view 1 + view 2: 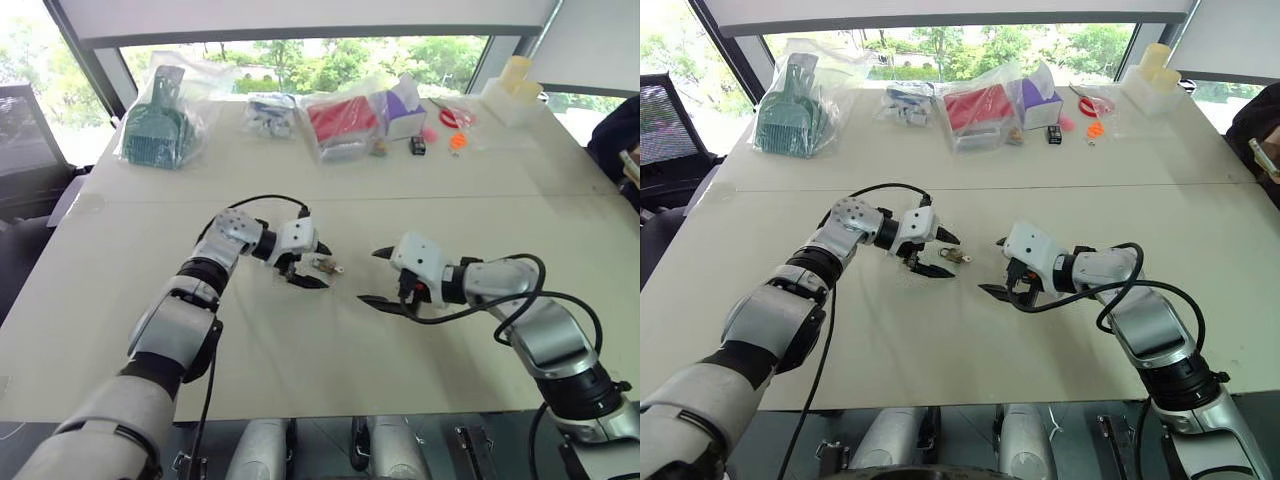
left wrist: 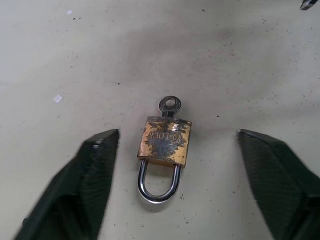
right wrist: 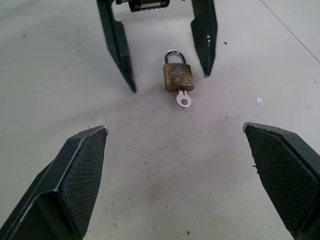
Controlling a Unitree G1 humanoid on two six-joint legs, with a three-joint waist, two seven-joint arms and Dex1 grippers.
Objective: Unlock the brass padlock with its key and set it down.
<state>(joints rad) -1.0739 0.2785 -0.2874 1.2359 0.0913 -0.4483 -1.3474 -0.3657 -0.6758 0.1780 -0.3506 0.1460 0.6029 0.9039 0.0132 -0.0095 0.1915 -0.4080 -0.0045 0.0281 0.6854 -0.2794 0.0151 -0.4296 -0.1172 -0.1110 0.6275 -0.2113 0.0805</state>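
The brass padlock (image 2: pixel 165 141) lies flat on the pale table (image 1: pixel 300 360), both legs of its silvery shackle seated in the body. The key (image 2: pixel 170 106) sticks out of the end opposite the shackle. My left gripper (image 1: pixel 322 266) is open, one black finger on each side of the padlock, neither touching it. From the right, my right gripper (image 1: pixel 368 276) faces it, open wide and empty, a short way off. The right wrist view has the padlock (image 3: pixel 178 77) and key (image 3: pixel 184 100) between the left fingers (image 3: pixel 120 50), nearer one of them.
Along the table's far end lie a bagged green item (image 1: pixel 160 125), a small bag of parts (image 1: pixel 270 115), a bagged red item (image 1: pixel 345 120), a purple box (image 1: pixel 405 105), a small black item (image 1: pixel 417 146), red scissors (image 1: pixel 457 117) and white containers (image 1: pixel 510 95). A person (image 1: pixel 625 150) is at the right edge.
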